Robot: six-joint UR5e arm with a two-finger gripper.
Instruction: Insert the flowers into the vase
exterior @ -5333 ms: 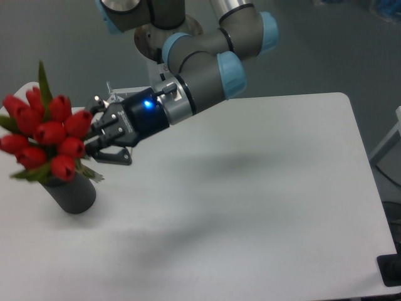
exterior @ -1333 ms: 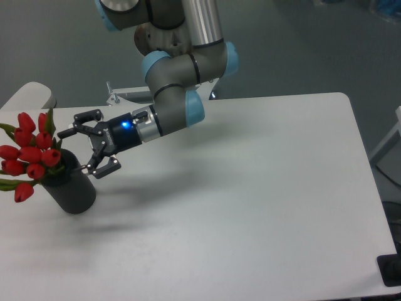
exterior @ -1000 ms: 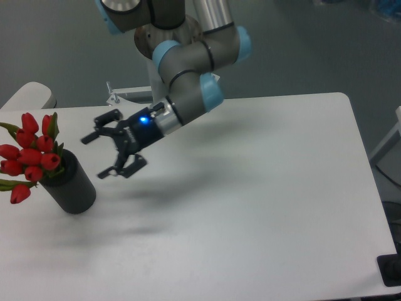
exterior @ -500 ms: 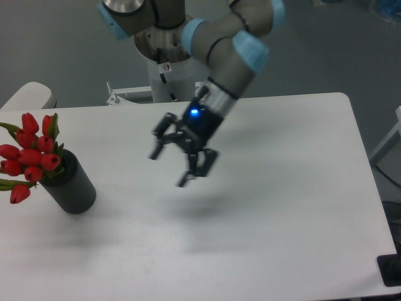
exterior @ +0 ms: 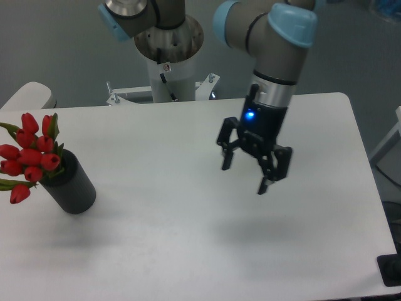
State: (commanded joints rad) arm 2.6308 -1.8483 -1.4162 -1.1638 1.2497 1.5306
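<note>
The flowers [exterior: 30,155], a bunch of red tulip buds with green leaves, stand with their stems inside the dark grey cylindrical vase [exterior: 74,187] at the table's left edge, leaning out to the left. My gripper [exterior: 245,177] hangs open over the middle-right of the white table, fingers pointing down, far from the vase and holding nothing.
The white table [exterior: 188,251] has its right edge near x=600. The arm's base column [exterior: 168,59] stands behind the table's back edge. A pale rounded object [exterior: 28,95] shows at the far left behind the flowers.
The gripper let go of the flowers, which now sit in the vase, and it has swung open from beside the vase rightward across the table.
</note>
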